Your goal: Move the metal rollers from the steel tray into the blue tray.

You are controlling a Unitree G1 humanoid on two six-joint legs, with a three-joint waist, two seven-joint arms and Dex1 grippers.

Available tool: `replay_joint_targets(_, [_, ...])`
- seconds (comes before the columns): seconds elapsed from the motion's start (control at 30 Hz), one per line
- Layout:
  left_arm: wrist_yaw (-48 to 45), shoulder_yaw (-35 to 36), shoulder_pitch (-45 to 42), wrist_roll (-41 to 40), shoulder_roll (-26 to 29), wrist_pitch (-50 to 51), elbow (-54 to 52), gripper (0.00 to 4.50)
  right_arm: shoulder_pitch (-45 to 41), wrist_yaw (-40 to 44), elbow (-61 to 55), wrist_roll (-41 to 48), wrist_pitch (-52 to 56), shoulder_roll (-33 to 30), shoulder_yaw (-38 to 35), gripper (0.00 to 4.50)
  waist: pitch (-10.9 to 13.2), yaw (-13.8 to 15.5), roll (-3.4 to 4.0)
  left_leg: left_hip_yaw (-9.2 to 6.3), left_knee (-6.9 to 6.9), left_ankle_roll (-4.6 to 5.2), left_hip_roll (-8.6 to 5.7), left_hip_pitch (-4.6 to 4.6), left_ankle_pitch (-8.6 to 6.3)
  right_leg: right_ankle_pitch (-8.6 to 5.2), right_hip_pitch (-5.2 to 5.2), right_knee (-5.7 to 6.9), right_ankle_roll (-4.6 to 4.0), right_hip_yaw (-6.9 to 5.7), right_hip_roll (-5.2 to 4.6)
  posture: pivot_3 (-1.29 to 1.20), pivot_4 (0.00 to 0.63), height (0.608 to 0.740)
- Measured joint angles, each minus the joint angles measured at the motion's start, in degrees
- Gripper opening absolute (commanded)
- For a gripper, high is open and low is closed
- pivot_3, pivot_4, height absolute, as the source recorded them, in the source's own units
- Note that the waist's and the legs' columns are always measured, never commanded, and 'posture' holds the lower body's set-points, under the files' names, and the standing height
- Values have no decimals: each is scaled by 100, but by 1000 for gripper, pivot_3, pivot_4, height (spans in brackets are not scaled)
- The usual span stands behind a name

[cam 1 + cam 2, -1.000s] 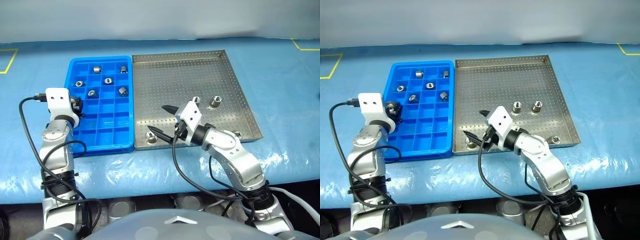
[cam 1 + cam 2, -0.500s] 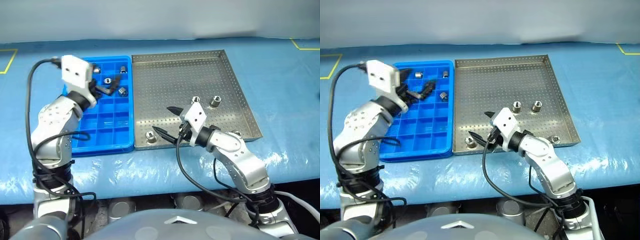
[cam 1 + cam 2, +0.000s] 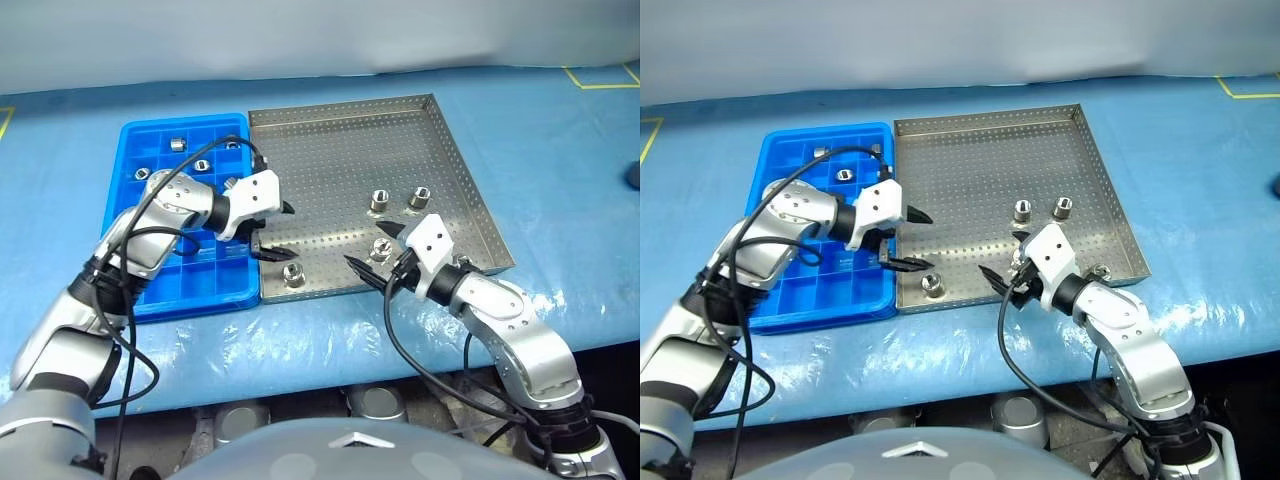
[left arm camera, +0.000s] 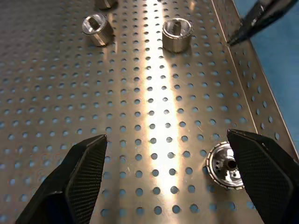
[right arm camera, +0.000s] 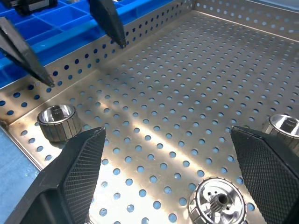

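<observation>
The steel tray [image 3: 340, 150] lies at the centre with several metal rollers on its perforated floor. One roller [image 3: 294, 273] stands near the front left corner, two [image 3: 380, 200] [image 3: 419, 197] further back, and one [image 3: 381, 247] by my right gripper. Beside it on the left, the blue tray [image 3: 200, 272] holds several rollers [image 3: 201, 165] in its far compartments. My left gripper [image 3: 280, 233] hangs open and empty over the steel tray's left side, its lower fingertip just above the front left roller. My right gripper [image 3: 368, 246] is open low over the tray's front, with a roller [image 5: 219, 203] lying between its fingers.
Both trays rest on a pale blue table cover [image 3: 560, 150] with yellow tape marks at the far corners. A dark object [image 3: 633, 175] sits at the right edge. Black cables loop from both wrists. The table's front edge runs just in front of the trays.
My left gripper opened over the blue tray, then swung right and turned to hang over the steel tray. My right gripper drew a little to the right. The camera also shifted.
</observation>
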Motion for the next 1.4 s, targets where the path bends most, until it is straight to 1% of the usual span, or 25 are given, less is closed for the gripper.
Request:
replay_joint_targets(0.17, [-980, -660, -606, 475, -37, -562, 548, 4475, 69, -138, -144, -15, 10, 117, 0, 4500, 0, -112, 0, 1, 1, 2, 0, 0, -1, -4, 0, 0, 6, 4, 2, -246, 150, 740])
replay_joint_targets(0.37, [-1649, -1121, -867, 1007, -129, -1068, 1013, 4475, 182, -249, -172, -25, 11, 195, 2, 4500, 0, -260, 0, 3, 1, 9, 0, -2, -5, -4, -1, 0, 6, 8, 2, -257, 150, 740])
replay_joint_targets(0.63, [-1911, -1331, -975, 1575, -335, -1469, 1273, 4475, 214, -342, -172, -34, 5, 261, 20, 4500, 0, -342, 0, 3, 2, 10, 1, -2, -6, -7, -1, 0, 10, 11, 3, -258, 150, 740])
replay_joint_targets(0.77, [-1949, -1378, -974, 1678, -475, -1533, 1281, 4475, 211, -355, -172, -36, 0, 305, 44, 4500, 0, -352, 0, 3, 2, 10, 1, -2, -6, -7, -1, 1, 11, 11, 3, -260, 150, 740])
replay_joint_targets(0.87, [-1987, -1497, -969, 1794, -519, -1609, 1280, 3881, 198, -364, -172, -39, -3, 327, 44, 4500, 0, -370, 0, 3, 2, 11, 1, -1, -6, -7, -1, 1, 11, 12, 4, -261, 150, 740])
replay_joint_targets(1.0, [-2021, -1590, -960, 1772, -495, -1604, 1175, 2522, 191, -369, -172, -44, -10, 331, 44, 4500, 0, -374, 0, 3, 2, 11, 1, -1, -6, -7, -1, 2, 11, 13, 4, -257, 150, 740])
replay_joint_targets(1.1, [-2030, -1755, -951, 1649, -339, -1583, 1031, 1658, 176, -369, -171, -45, -14, 335, 45, 4500, 0, -378, 0, 3, 2, 11, 2, 0, -6, -7, -1, 3, 11, 14, 5, -243, 150, 740])
replay_joint_targets(1.2, [-2010, -1684, -899, 1549, -249, -1483, 897, 1660, 121, -362, -163, -47, -14, 340, 51, 4500, 0, -362, 1, 3, 4, 11, 3, 0, -6, -7, -1, 6, 11, 13, 5, -230, 150, 740])
replay_joint_targets(1.27, [-1713, -1314, -773, 1428, -357, -1405, 818, 1660, 30, -350, -158, -48, -15, 355, 82, 4500, 0, -344, 0, 3, 10, 11, 3, -1, -6, -7, 0, 6, 12, 12, 5, -221, 150, 740])
replay_joint_targets(1.33, [-1202, -836, -679, 1278, -570, -1316, 714, 1660, -2, -333, -153, -48, -22, 367, 114, 4500, 1, -317, 0, 2, 11, 11, 3, -3, -6, -7, 0, 6, 12, 12, 4, -215, 150, 740])
replay_joint_targets(1.4, [-339, -197, -500, 1171, -904, -1189, 640, 1660, -41, -325, -137, -48, -23, 378, 167, 4500, 0, -275, 1, 2, 14, 14, 2, -3, -7, -6, 1, 6, 11, 12, 3, -204, 150, 740])
